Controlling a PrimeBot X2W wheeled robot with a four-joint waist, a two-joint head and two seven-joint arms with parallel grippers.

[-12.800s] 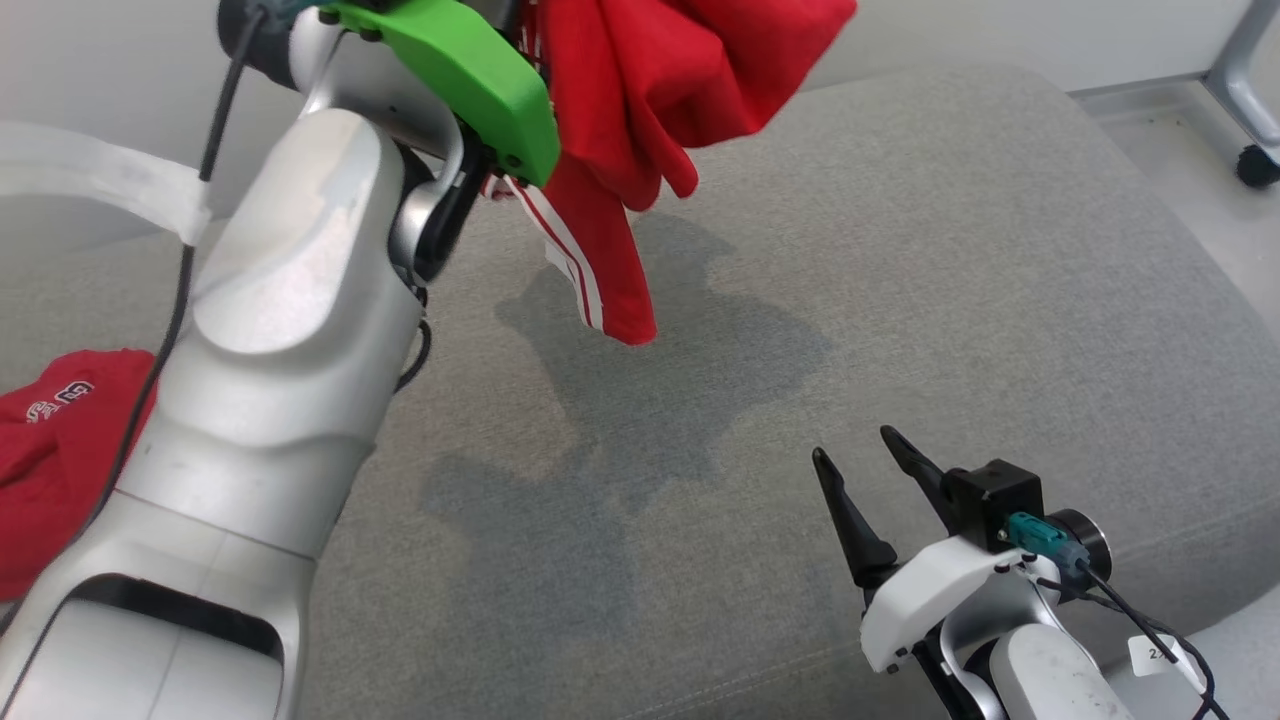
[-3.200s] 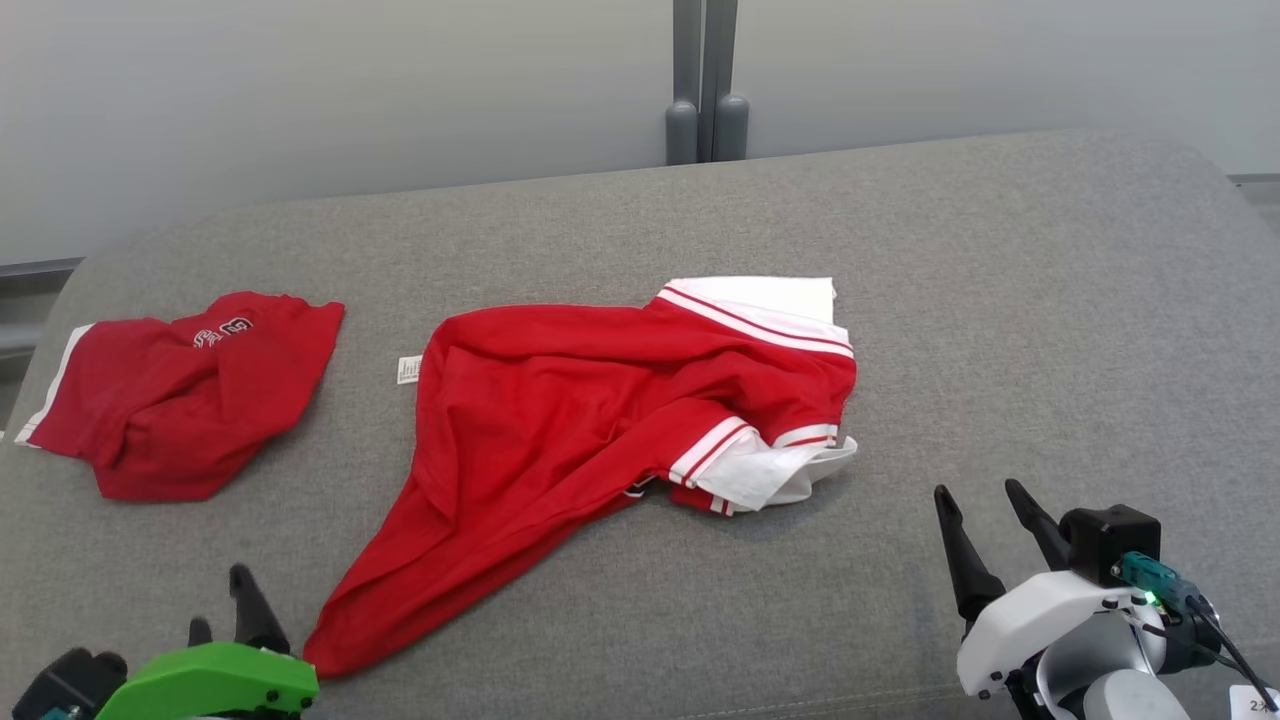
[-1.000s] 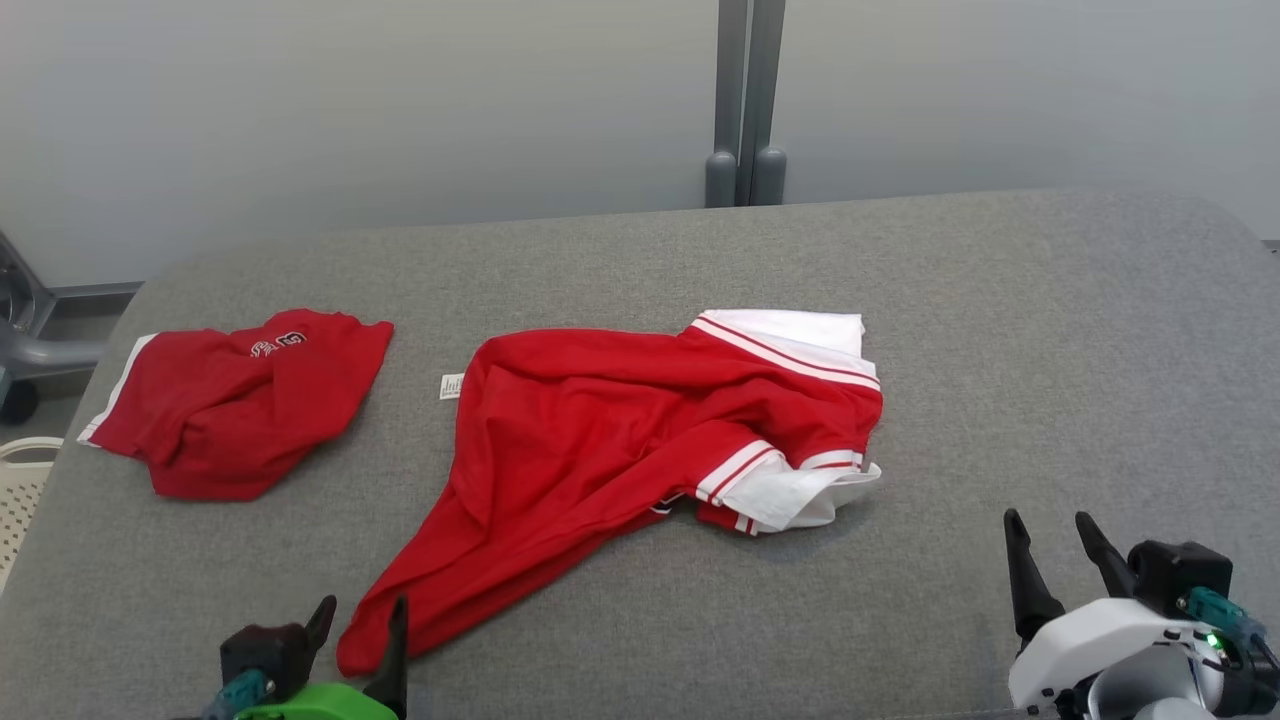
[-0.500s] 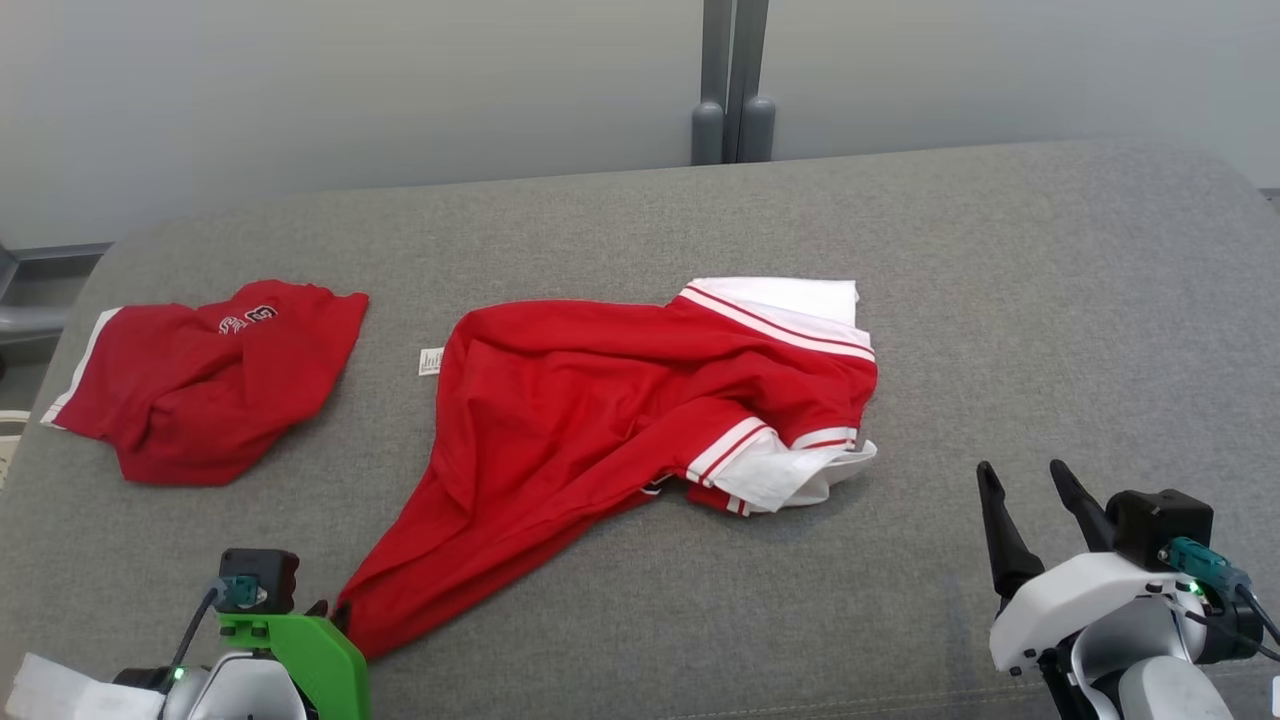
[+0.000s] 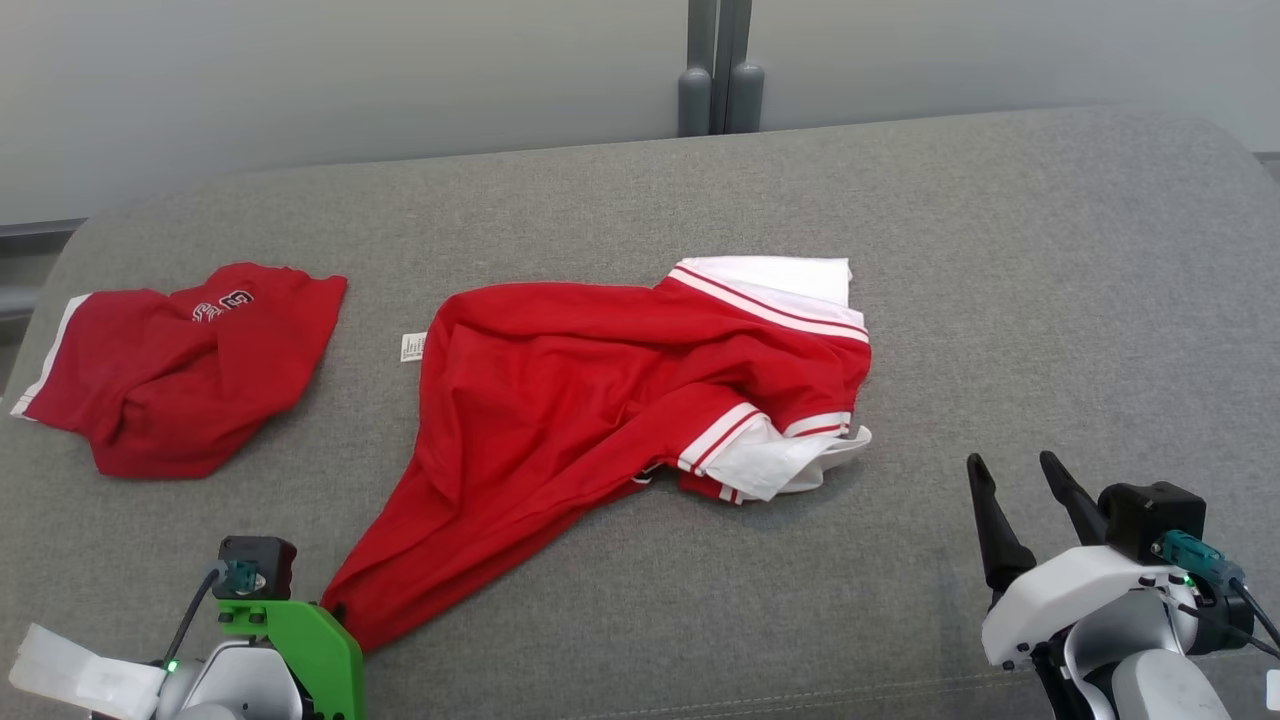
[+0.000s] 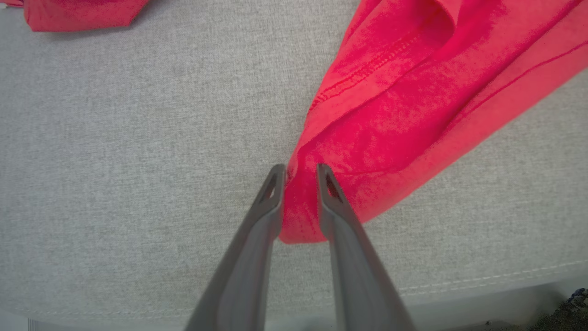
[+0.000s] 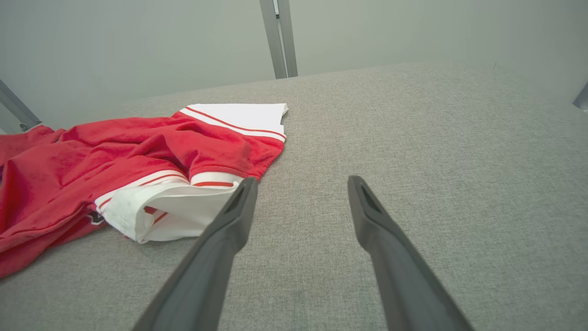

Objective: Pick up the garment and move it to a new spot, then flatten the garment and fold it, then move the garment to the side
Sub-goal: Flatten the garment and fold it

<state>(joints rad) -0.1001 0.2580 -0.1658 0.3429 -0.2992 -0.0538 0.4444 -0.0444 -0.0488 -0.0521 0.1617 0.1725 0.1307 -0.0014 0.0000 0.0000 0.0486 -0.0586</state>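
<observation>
A crumpled red shirt (image 5: 600, 400) with white, red-striped sleeve cuffs lies near the middle of a wide grey cushion (image 5: 1000, 250), not yet flattened. Its hem trails to a point at the near left, and there the left gripper (image 6: 301, 172) has its jaws part open around that corner of cloth. This looks like a grip about to be taken to pull the hem straight so the shirt spreads out. The right gripper (image 5: 1011, 460) hovers to the right of the shirt, nearer the robot than the bunched sleeves, with its jaws spread and empty, probably waiting to take the other side. A small white label (image 5: 412, 346) sticks out at the shirt's far left edge. Well to the left of the shirt lies a second red garment (image 5: 180, 370), also rumpled. The cushion is woven grey fabric with a stitched seam along its near edge. Behind the shirt rises a plain pale grey wall with a grey post (image 5: 715, 60).
</observation>
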